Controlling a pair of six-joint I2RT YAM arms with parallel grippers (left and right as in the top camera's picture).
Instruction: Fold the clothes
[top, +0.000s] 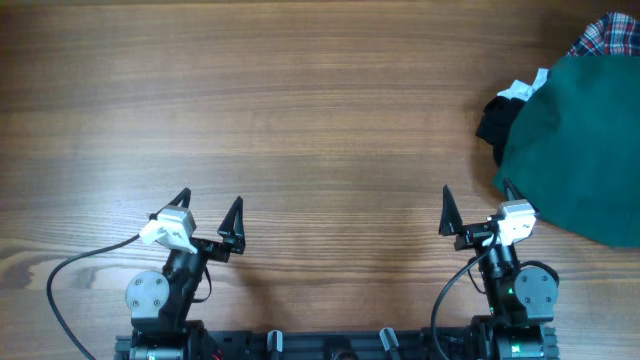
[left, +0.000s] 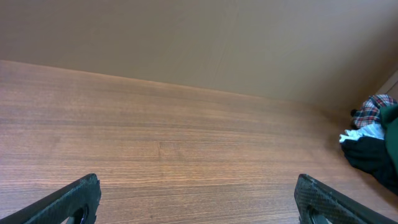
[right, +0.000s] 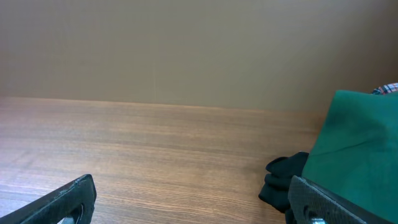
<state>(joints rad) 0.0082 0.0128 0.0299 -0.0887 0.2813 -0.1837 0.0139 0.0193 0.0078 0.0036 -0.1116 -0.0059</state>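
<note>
The clothes lie in a heap at the table's right edge. A dark green garment (top: 580, 140) (right: 357, 149) covers most of it. From under it stick out a plaid shirt (top: 610, 38) (left: 373, 109), a small white piece (top: 520, 90) (left: 367, 132) and a black garment (top: 492, 122) (right: 283, 180). My right gripper (top: 478, 210) (right: 193, 202) stands open just left of the heap's near corner, nothing between its fingers. My left gripper (top: 208, 212) (left: 199, 202) is open over bare wood at the near left, far from the heap.
A wooden table (top: 300, 110) carries everything. Both arm bases (top: 160, 300) sit on a black rail along the near edge, with a black cable (top: 60, 285) looping at the left. A plain tan wall (right: 186, 50) rises behind the far edge.
</note>
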